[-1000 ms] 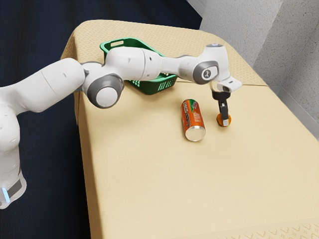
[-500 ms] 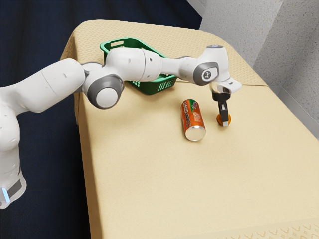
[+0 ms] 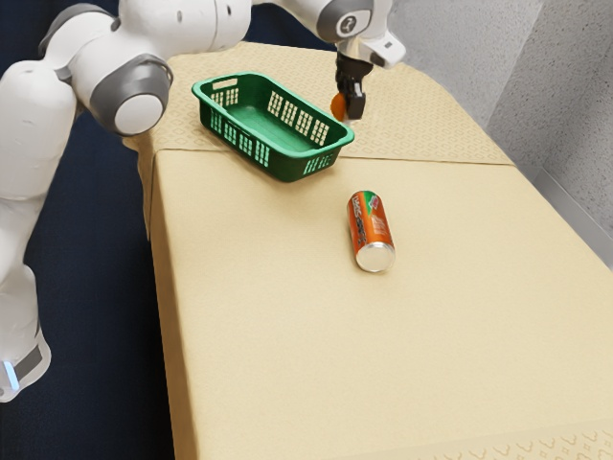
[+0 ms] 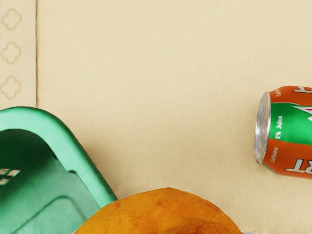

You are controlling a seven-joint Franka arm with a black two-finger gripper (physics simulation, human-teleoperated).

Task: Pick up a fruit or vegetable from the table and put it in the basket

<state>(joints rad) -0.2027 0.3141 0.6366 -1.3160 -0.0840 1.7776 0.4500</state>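
My gripper (image 3: 349, 103) is raised beside the green basket's (image 3: 273, 165) rim, at the basket's end toward the exterior view's right, shut on an orange fruit (image 3: 338, 106). The fruit hangs above table height, partly hidden by the black fingers. In the wrist view the orange fruit (image 4: 163, 214) looms large at the lower edge, with the basket's (image 4: 73, 146) rim and part of its inside close by. No fruit is visible inside the basket.
An orange and green can (image 3: 371, 232) lies on its side on the cloth-covered table (image 3: 287, 345), a short way from the basket. The can (image 4: 290, 131) shows in the wrist view too, across bare cloth from the basket.
The arm has lifted the orange fruit off the table and carried it toward the basket, toward the exterior view's upper left. Can and basket have stayed put.
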